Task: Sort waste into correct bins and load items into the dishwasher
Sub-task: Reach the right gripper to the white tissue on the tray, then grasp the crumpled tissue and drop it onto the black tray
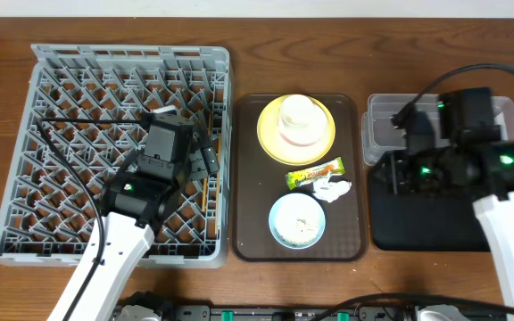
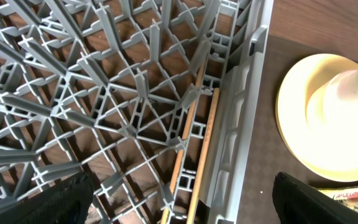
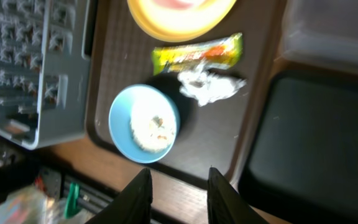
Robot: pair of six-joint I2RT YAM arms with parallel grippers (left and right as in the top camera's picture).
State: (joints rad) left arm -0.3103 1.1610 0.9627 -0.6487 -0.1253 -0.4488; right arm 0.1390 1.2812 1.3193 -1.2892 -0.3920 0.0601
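My left gripper (image 2: 185,205) hangs open over the right edge of the grey dishwasher rack (image 1: 61,134). The two wooden chopsticks (image 2: 205,149) lie in the rack between its fingers (image 2: 48,202), touched by neither. A yellow plate (image 1: 270,134) with a white bowl (image 1: 299,119) on it sits on the brown tray. Below the plate lie the snack wrapper (image 1: 314,174), the crumpled tissue (image 1: 333,188) and the blue bowl (image 1: 279,234) with food scraps (image 1: 300,221). My right gripper (image 3: 178,174) is open and empty, its fingers fairly close together, near the tray's right edge.
The brown serving tray (image 1: 248,178) lies between the rack and the bins. The clear tub (image 1: 382,134) stands at the back right, the black tray (image 1: 418,223) in front of it, both partly under my right arm.
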